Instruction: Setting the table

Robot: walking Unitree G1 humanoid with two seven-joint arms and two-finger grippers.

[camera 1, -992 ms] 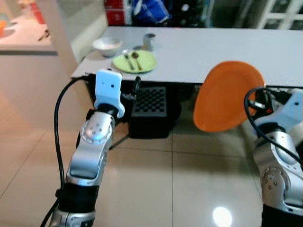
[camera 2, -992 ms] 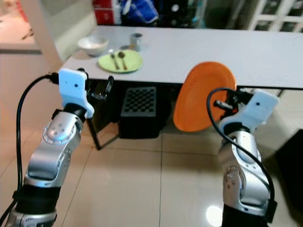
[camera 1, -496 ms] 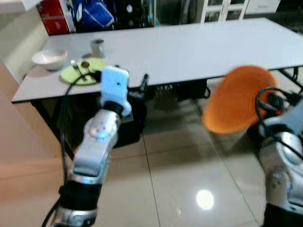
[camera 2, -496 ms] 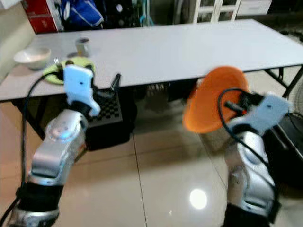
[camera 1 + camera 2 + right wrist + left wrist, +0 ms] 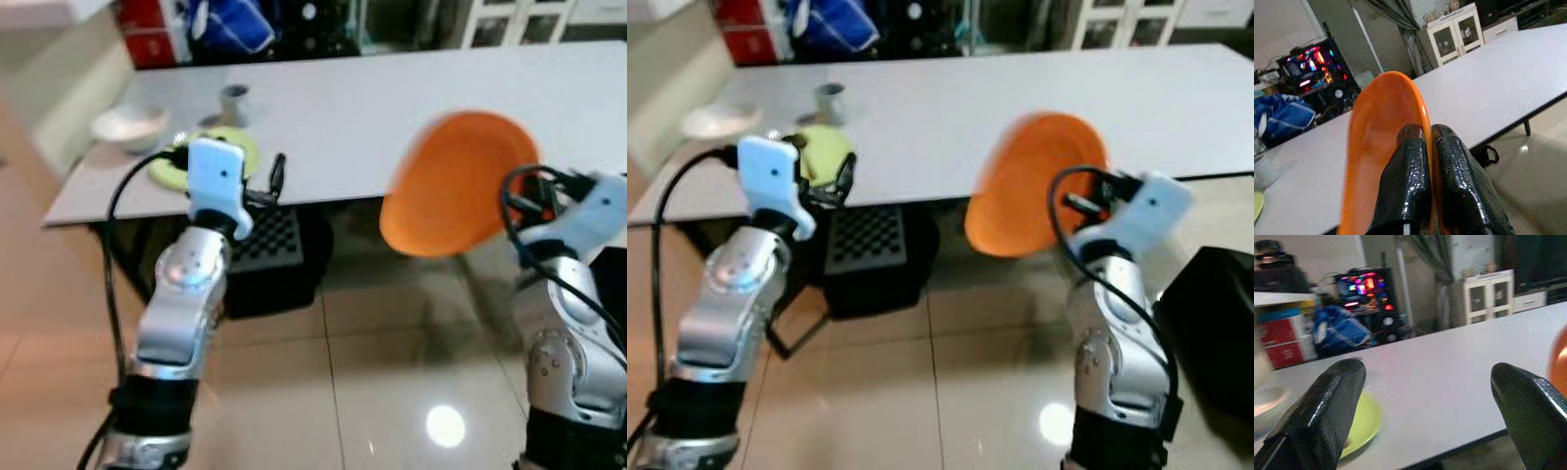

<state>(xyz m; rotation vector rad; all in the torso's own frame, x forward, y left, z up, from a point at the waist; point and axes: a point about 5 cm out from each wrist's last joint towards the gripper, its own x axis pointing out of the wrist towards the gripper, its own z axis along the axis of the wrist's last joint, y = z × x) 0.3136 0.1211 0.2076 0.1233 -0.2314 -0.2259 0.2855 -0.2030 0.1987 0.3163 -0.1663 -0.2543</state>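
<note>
the right gripper (image 5: 1431,169) pinches the rim of a round orange plastic plate (image 5: 458,182), held on edge in the air just short of the long white table's (image 5: 411,93) near edge, so the bare tabletop lies straight ahead of it and the right arm is nearer. the left gripper (image 5: 1425,406) hovers with fingers spread wide, near the round lime-green plate (image 5: 208,157) already laid beside a white bowl (image 5: 127,125) and a grey cup (image 5: 234,101). no writing or brand is legible.

Two long black gripper fingers (image 5: 1422,183) pinched close together on rim of round orange plastic plate (image 5: 1378,142), plate held on edge, upright, one finger each face. Beyond plate, long white rectangular table top (image 5: 1498,83), dark leg under its far end. White glass-door cabinet (image 5: 1452,36) behind table. Blue bag (image 5: 1283,117) and glowing coloured lights (image 5: 1308,63) in dim background. Glossy tiled floor (image 5: 1533,161) beside table.
</note>
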